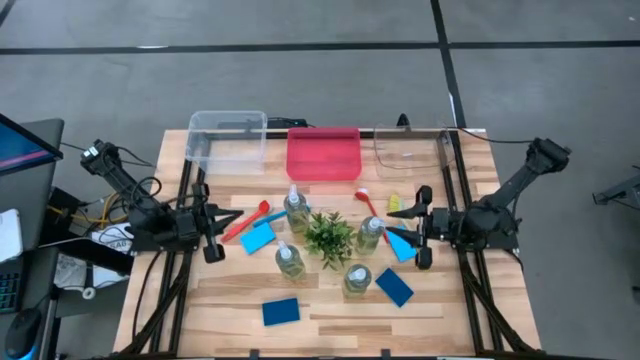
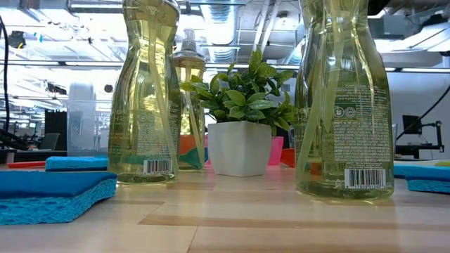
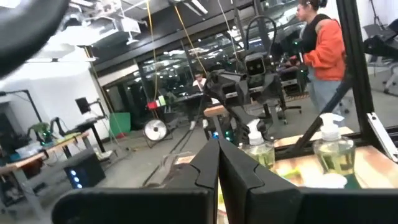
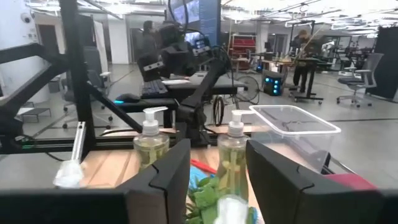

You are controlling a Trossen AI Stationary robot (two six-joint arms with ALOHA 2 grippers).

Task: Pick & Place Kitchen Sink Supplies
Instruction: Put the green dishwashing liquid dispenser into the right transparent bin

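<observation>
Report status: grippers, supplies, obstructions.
Left gripper shut, empty, beside red spatula. Right gripper open, empty, at a blue sponge. Pump bottles unmoved around plant. Pink bin empty.

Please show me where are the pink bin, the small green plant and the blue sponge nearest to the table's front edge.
pink bin (image 1: 322, 153): high view, point on its bare floor.
small green plant (image 1: 328, 236): high view, point on the leaves.
blue sponge nearest the front edge (image 1: 281, 312): high view, point on its flat top face.
</observation>
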